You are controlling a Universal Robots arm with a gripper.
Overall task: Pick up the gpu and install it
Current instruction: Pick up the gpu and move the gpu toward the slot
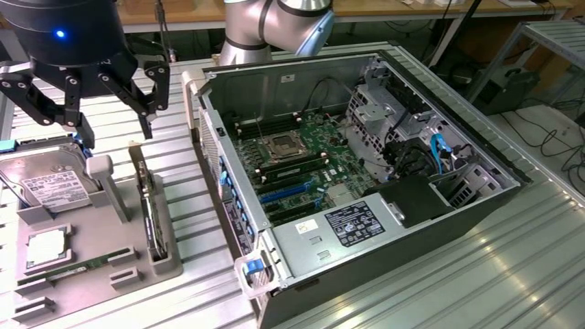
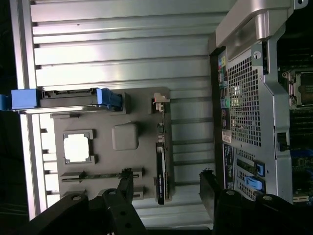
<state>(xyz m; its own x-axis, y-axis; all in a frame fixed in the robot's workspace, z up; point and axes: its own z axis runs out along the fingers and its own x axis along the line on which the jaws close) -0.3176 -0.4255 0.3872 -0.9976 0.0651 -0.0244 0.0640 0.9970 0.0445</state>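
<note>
The gpu (image 1: pixel 146 205) is a thin dark card standing on edge in a slot of the grey holder tray (image 1: pixel 92 229), at the exterior view's left. In the wrist view the gpu (image 2: pixel 161 169) is a dark strip with a pale bracket at one end. My gripper (image 1: pixel 109 130) hangs above the tray's far end, open, with nothing between its black fingers (image 1: pixel 146 116). From the wrist, the gripper (image 2: pixel 166 188) straddles the card's line from well above, its fingers (image 2: pixel 125 186) apart.
An open computer case (image 1: pixel 366 171) lies beside the tray, motherboard up, with blue expansion slots (image 1: pixel 288 193). The tray also holds a hard drive (image 1: pixel 51 181), a processor chip (image 1: pixel 44 247) and a green memory stick (image 1: pixel 73 269). The table is ribbed metal.
</note>
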